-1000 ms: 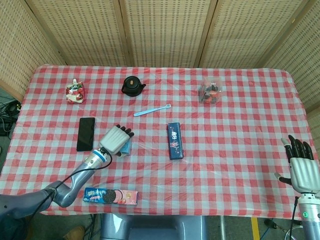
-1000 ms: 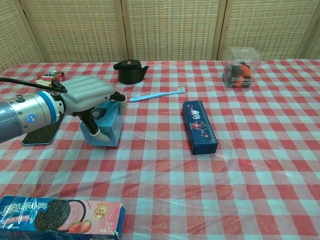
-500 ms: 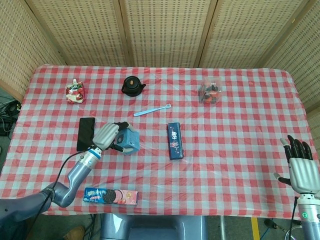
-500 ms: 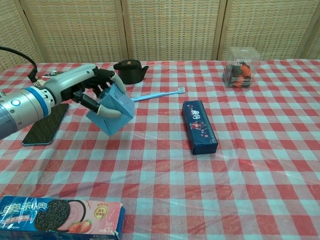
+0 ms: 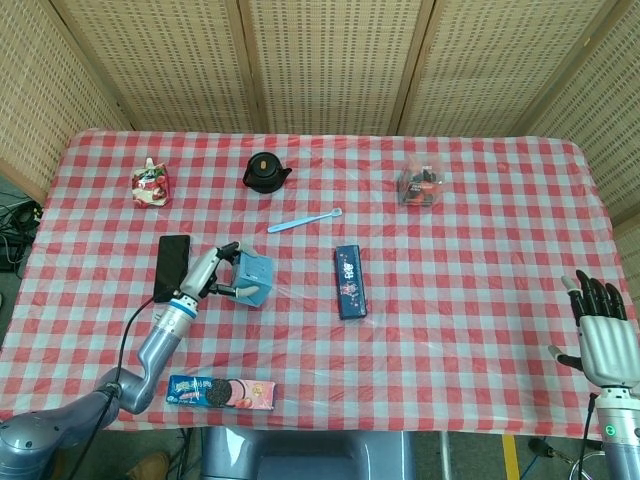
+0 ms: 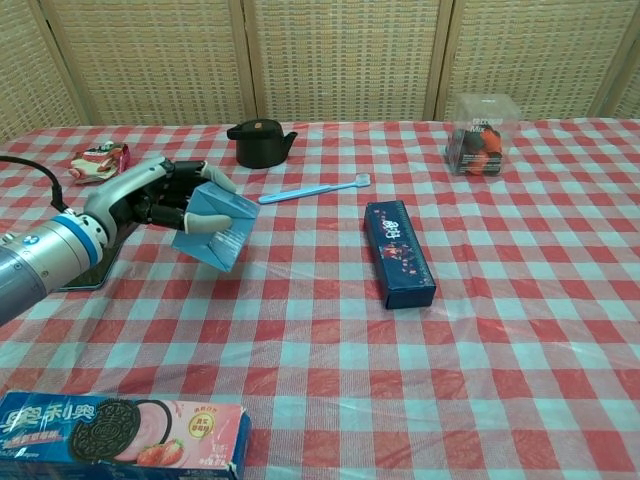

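Observation:
My left hand (image 5: 207, 273) (image 6: 150, 198) grips a small light-blue box (image 5: 253, 278) (image 6: 213, 228), tilted and lifted a little off the checked tablecloth, left of centre. A black phone (image 5: 172, 267) lies just left of that hand. My right hand (image 5: 602, 335) hovers off the table's near right corner, fingers spread, holding nothing; the chest view does not show it.
A dark blue carton (image 5: 349, 281) (image 6: 398, 251) lies at centre. A blue toothbrush (image 5: 304, 220) (image 6: 312, 189), black teapot (image 5: 265, 171) (image 6: 259, 142), red snack pouch (image 5: 150, 184) and clear fruit box (image 5: 420, 185) (image 6: 479, 134) sit further back. A cookie pack (image 5: 221, 392) (image 6: 118, 435) lies at the near edge.
My left hand kept hold of the blue box, tipped it and lifted it off the cloth, drawing slightly left and back. The right hand stayed put.

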Controlling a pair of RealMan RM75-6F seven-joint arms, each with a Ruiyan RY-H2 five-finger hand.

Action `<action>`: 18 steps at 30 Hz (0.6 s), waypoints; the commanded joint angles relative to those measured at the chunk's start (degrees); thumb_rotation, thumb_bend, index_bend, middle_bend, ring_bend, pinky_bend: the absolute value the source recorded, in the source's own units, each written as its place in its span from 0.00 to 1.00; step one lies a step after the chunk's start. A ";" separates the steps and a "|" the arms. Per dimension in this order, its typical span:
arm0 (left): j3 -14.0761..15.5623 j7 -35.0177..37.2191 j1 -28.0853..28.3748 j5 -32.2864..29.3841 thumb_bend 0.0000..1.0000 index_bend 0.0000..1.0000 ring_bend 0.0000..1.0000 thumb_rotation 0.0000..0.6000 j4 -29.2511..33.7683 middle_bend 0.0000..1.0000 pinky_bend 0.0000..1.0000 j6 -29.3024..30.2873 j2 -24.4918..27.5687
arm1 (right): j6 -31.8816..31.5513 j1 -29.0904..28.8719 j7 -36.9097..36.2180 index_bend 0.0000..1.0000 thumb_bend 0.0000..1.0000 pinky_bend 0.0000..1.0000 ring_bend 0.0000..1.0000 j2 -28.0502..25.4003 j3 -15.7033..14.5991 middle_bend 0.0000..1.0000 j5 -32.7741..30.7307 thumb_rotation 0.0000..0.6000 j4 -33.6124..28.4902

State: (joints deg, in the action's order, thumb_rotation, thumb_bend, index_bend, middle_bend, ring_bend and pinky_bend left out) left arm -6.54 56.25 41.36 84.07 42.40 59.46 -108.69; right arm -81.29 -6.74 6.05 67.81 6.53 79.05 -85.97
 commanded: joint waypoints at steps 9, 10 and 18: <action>3.31 -0.57 -0.23 2.69 0.00 0.01 0.01 1.00 -0.71 0.00 0.04 -1.34 1.76 | 0.03 0.00 0.02 0.00 0.00 0.00 0.00 0.04 0.00 0.00 -0.04 1.00 0.03; 3.40 0.15 -0.94 3.23 0.00 0.00 0.00 1.00 -0.12 0.00 0.00 0.87 2.51 | -0.04 0.02 0.00 0.00 0.00 0.00 0.00 0.04 0.02 0.00 -0.04 1.00 0.01; 4.02 1.84 -3.56 5.57 0.00 0.00 0.00 1.00 3.24 0.00 0.00 9.04 6.95 | -0.29 0.09 0.14 0.00 0.00 0.00 0.00 0.00 -0.10 0.00 0.30 1.00 -0.31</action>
State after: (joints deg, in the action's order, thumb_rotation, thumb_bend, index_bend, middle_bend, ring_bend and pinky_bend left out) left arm -2.74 57.79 38.73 88.80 44.42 66.62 -103.20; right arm -81.58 -6.66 6.19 67.82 6.44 79.34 -86.28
